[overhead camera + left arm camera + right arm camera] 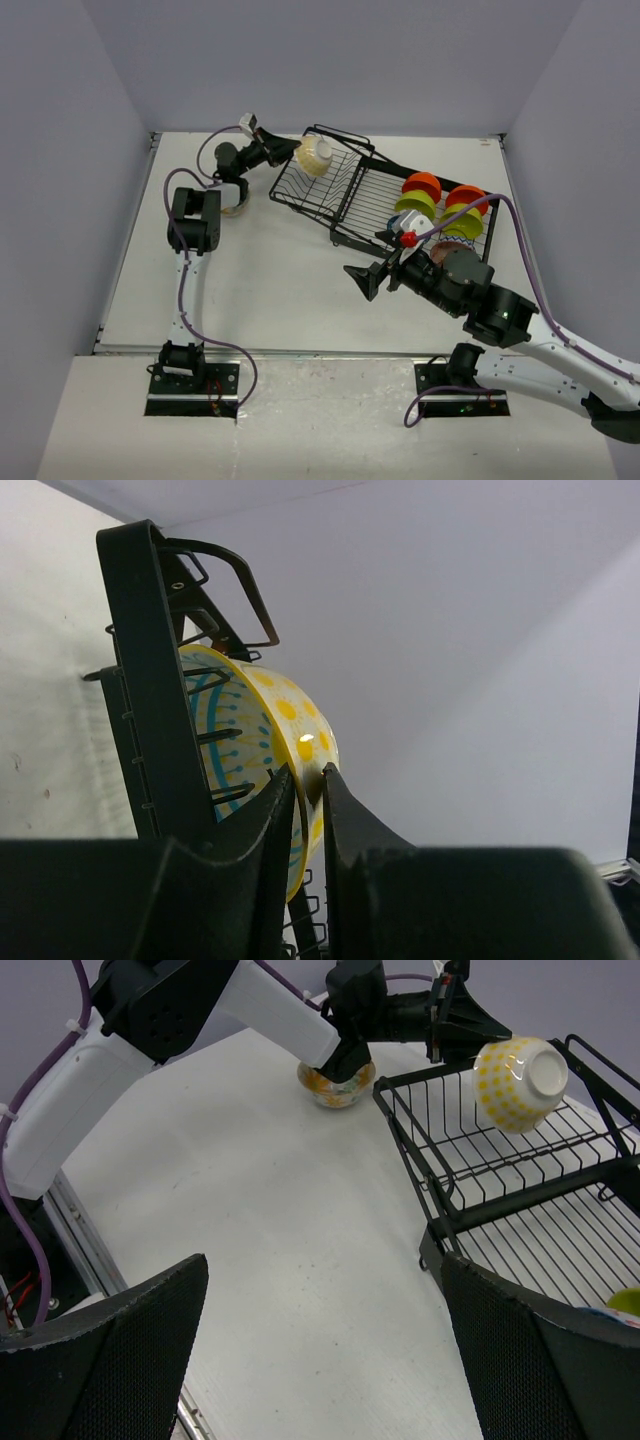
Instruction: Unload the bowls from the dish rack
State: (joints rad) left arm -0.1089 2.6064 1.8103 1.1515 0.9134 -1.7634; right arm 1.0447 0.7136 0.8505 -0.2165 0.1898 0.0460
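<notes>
A cream-yellow bowl (316, 157) with yellow dots stands on edge in the left section of the black dish rack (345, 205). My left gripper (293, 152) is shut on its rim. In the left wrist view one finger lies inside the bowl (290, 715) and the other outside, with the gripper (310, 772) beside the rack's frame (150, 680). Orange bowls (421, 185) and lime green bowls (415, 205) stand in the right section. My right gripper (375, 275) hangs open over bare table in front of the rack, and between its jaws (325, 1340) there is nothing.
A floral bowl (235, 200) sits on the table under the left arm, seen also in the right wrist view as a bowl (337, 1085) left of the rack (450, 1150). Walls close the table at the back and both sides.
</notes>
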